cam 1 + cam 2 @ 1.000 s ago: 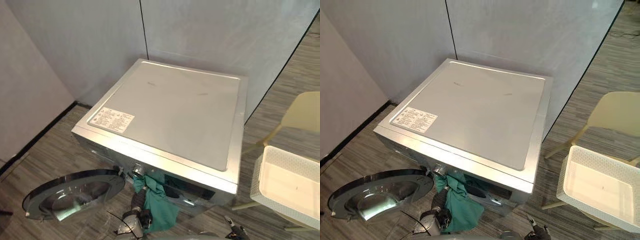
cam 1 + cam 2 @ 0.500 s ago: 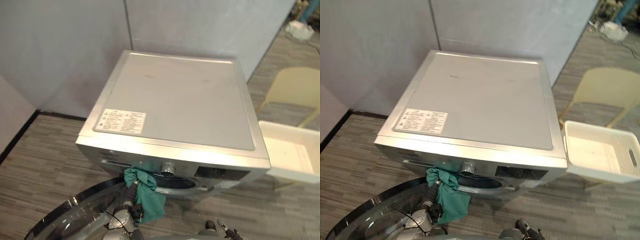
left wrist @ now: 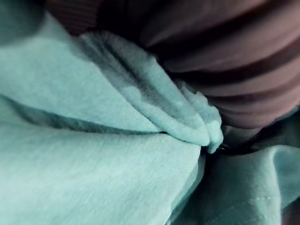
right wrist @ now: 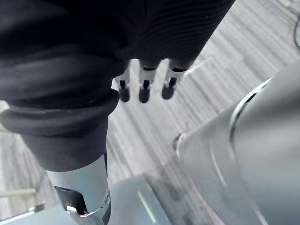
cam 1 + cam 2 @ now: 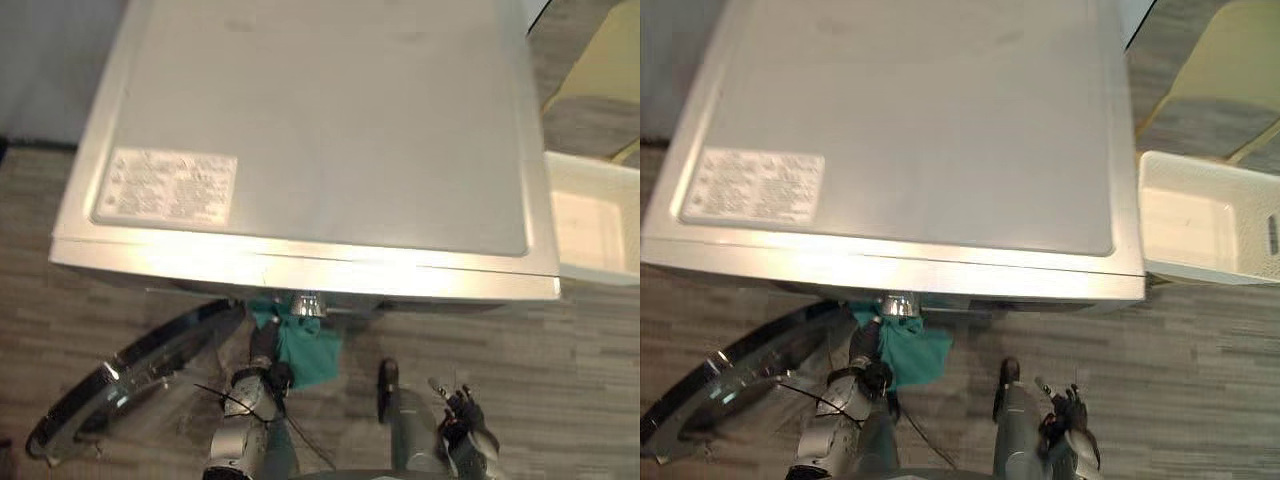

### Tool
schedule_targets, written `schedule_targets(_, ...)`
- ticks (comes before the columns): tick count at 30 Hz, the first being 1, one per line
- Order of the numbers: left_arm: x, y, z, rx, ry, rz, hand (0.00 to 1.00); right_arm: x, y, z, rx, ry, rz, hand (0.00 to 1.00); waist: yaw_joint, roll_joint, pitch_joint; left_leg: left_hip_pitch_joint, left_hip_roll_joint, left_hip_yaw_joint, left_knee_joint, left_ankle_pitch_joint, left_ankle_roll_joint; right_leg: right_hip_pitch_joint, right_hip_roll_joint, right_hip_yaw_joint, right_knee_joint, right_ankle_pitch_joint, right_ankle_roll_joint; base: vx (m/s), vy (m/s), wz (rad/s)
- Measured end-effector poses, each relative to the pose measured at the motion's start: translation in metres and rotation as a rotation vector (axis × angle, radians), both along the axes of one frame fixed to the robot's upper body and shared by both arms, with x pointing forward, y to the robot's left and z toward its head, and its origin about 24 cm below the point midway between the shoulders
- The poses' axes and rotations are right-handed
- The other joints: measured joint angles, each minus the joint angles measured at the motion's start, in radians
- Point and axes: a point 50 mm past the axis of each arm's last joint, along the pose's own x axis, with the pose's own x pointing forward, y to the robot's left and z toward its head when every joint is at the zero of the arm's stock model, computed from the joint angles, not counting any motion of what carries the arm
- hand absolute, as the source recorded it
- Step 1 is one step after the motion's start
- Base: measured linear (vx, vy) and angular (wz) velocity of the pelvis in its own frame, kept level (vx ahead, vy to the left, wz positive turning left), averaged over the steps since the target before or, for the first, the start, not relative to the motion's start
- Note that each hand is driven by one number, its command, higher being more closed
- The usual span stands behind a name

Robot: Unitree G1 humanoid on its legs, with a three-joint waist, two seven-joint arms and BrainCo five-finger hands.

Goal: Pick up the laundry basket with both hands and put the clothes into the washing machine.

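Clothes: one green garment (image 5: 305,350) hangs at the front of the washing machine (image 5: 320,130), bunched just below the round knob (image 5: 305,303) and trailing toward the floor (image 5: 560,380).

Left hand (image 5: 262,350) reaches up into the garment under the machine's front edge. Its fingers are buried in the fabric, so its grip cannot be told.

Left wrist view: folds of green cloth pressed against the hand's dark ribbed cover (image 3: 234,70).

Machine door (image 5: 130,370) stands swung open to the left, glass facing sideways. A white label (image 5: 170,187) sits on the near left corner of the lid.

Laundry basket (image 5: 1200,270), white, sits just beside the machine's right side on a yellow chair (image 5: 1235,45), its pale bottom bare to view. Neither hand touches it.

Right hand (image 5: 462,412) hangs low near the floor, well apart from the garment and basket. The right wrist view adds what the head views do not: fingers (image 4: 144,91) straight and relaxed, holding nothing, grey plank floor below them.
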Motion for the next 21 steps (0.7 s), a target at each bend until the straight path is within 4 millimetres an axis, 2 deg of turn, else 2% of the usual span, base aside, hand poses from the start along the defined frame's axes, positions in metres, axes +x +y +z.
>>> schedule_targets(1, 0.007, -0.001, 0.007, -0.007, -0.033, 0.005, 1.00, 0.006, 0.000, 0.004, -0.004, -0.022, -0.010, 0.00, 0.006, -0.009, 0.009, -0.047, 0.000, -0.004, 0.022, -0.008, 0.006, -0.046, -0.007, 0.000, 0.039, -0.032, 0.003, -0.19, -0.076, 0.42)
schedule_targets(2, 0.017, -0.005, 0.018, -0.014, -0.074, 0.010, 1.00, 0.015, -0.002, 0.011, -0.014, -0.058, -0.015, 0.00, 0.010, -0.010, 0.040, -0.087, 0.000, -0.016, 0.047, -0.036, -0.013, -0.093, -0.012, 0.000, 0.091, -0.077, 0.008, -0.17, -0.064, 0.33)
schedule_targets(5, 0.039, -0.012, 0.037, -0.014, -0.138, 0.011, 1.00, 0.030, -0.005, 0.025, -0.024, -0.135, -0.054, 0.00, 0.013, -0.020, 0.085, -0.231, 0.000, -0.051, 0.165, -0.076, -0.015, -0.238, -0.023, 0.025, 0.236, -0.130, 0.011, -0.21, -0.030, 0.12)
schedule_targets(8, 0.060, -0.019, 0.050, -0.005, -0.158, 0.027, 1.00, 0.033, -0.009, 0.031, -0.029, -0.168, -0.098, 0.00, 0.007, -0.026, 0.126, -0.328, 0.010, -0.054, 0.272, -0.109, -0.009, -0.343, -0.026, 0.059, 0.329, -0.148, 0.016, -0.13, 0.022, -0.13)
schedule_targets(11, 0.072, -0.022, 0.061, 0.000, -0.182, 0.036, 1.00, 0.032, -0.011, 0.031, -0.017, -0.176, -0.141, 0.00, 0.001, -0.028, 0.136, -0.395, 0.016, -0.056, 0.324, -0.123, 0.001, -0.410, -0.024, 0.073, 0.368, -0.151, 0.021, -0.06, 0.023, -0.09)
schedule_targets(14, 0.098, -0.029, 0.084, 0.012, -0.221, 0.048, 1.00, 0.036, -0.016, 0.038, -0.024, -0.220, -0.183, 0.00, -0.013, -0.029, 0.157, -0.478, 0.018, -0.059, 0.390, -0.135, 0.016, -0.493, -0.026, 0.096, 0.422, -0.154, 0.027, -0.05, 0.016, -0.03)
schedule_targets(16, 0.110, -0.031, 0.100, 0.011, -0.251, 0.060, 1.00, 0.033, -0.019, 0.035, -0.025, -0.200, -0.199, 0.00, -0.016, -0.029, 0.159, -0.519, 0.022, -0.060, 0.423, -0.146, 0.017, -0.537, -0.023, 0.108, 0.450, -0.155, 0.029, -0.07, 0.010, -0.11)
schedule_targets(17, 0.122, -0.028, 0.119, 0.022, -0.293, 0.076, 1.00, 0.030, -0.018, 0.032, -0.018, -0.182, -0.204, 0.00, -0.025, -0.029, 0.162, -0.549, 0.032, -0.057, 0.451, -0.155, 0.023, -0.570, -0.015, 0.120, 0.470, -0.158, 0.033, -0.06, 0.008, -0.15)
schedule_targets(18, 0.125, -0.027, 0.124, 0.022, -0.303, 0.078, 1.00, 0.030, -0.018, 0.031, -0.015, -0.181, -0.206, 0.00, -0.028, -0.029, 0.163, -0.555, 0.034, -0.057, 0.456, -0.157, 0.025, -0.576, -0.014, 0.123, 0.473, -0.158, 0.035, -0.08, 0.012, -0.19)
schedule_targets(20, 0.142, -0.020, 0.174, 0.056, -0.431, 0.093, 1.00, 0.028, -0.017, 0.028, 0.001, -0.167, -0.211, 0.00, -0.047, -0.034, 0.189, -0.571, 0.044, -0.044, 0.483, -0.168, 0.025, -0.606, 0.000, 0.152, 0.490, -0.156, 0.044, -0.10, 0.016, -0.24)
schedule_targets(21, 0.145, -0.018, 0.188, 0.051, -0.467, 0.095, 1.00, 0.027, -0.016, 0.027, 0.003, -0.161, -0.208, 0.00, -0.047, -0.035, 0.189, -0.579, 0.052, -0.040, 0.489, -0.170, 0.027, -0.616, 0.008, 0.157, 0.489, -0.151, 0.046, -0.11, 0.021, -0.32)
